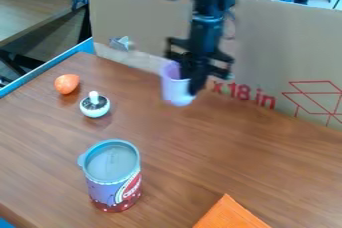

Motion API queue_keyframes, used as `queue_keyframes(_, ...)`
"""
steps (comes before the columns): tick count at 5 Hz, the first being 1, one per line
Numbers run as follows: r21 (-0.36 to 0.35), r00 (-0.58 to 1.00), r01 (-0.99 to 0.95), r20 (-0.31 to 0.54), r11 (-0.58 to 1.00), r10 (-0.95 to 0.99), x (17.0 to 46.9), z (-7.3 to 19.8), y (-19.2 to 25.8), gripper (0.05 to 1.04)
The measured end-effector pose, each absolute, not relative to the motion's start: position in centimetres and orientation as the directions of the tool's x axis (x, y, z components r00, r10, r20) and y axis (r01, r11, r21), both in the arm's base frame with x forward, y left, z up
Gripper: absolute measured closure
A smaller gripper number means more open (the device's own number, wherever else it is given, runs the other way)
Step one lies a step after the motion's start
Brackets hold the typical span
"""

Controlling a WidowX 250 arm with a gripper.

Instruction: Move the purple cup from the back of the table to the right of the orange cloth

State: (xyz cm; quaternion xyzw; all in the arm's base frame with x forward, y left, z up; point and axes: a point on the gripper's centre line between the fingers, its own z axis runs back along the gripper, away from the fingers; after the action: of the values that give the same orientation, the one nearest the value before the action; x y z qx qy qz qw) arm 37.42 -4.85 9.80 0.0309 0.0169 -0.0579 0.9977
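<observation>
Done: we grip light purple cup (pixel 171 88) in pincer (pixel 190 84). Cup not let go. Lidded can (pixel 113 176) stands nearer camera than pincer, untouched.

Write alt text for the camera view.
A black gripper holds a pale purple cup near a cardboard panel behind a wooden table, which bears a canister, a knobbed object, an orange rounded object and a flat orange piece.

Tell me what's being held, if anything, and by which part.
The gripper holds the purple cup by its wall, on the picture's right side.
</observation>
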Motion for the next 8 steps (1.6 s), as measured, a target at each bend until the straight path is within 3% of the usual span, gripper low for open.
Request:
queue_keyframes(2,-0.006,0.899,0.43,-0.095,0.903,-0.428,33.7,10.6,-14.3,0.986)
queue_keyframes(4,-0.027,0.827,0.54,-0.173,0.842,-0.536,30.1,8.0,-22.9,0.986)
queue_keyframes(6,-0.051,0.798,0.576,-0.179,0.816,-0.575,27.8,5.1,-24.2,0.986)
queue_keyframes(8,-0.092,0.806,0.57,-0.132,0.817,-0.577,27.5,4.7,-24.7,0.951)
